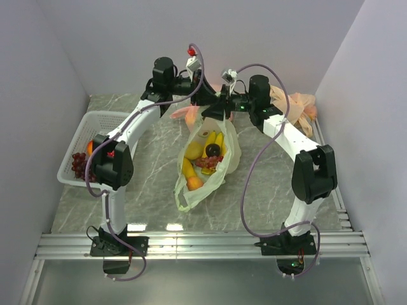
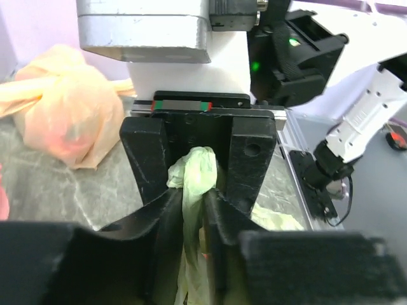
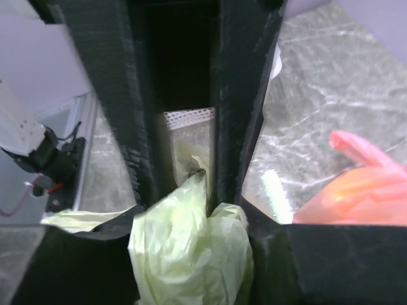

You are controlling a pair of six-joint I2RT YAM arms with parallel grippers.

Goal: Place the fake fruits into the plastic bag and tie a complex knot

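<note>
The pale-green plastic bag lies open in the middle of the table. Inside it are fake fruits: yellow bananas, a dark purple piece, red pieces and an orange peach. Both grippers meet nose to nose over the bag's far end. My left gripper is slightly open around a twisted strand of bag handle. My right gripper is closing on a bunched wad of the bag. The knot is hidden under the grippers.
A white basket at the left edge holds dark grapes and an orange piece. An orange-tan knotted bag lies at the back right. A pink bag lies just behind the grippers. Walls close in three sides.
</note>
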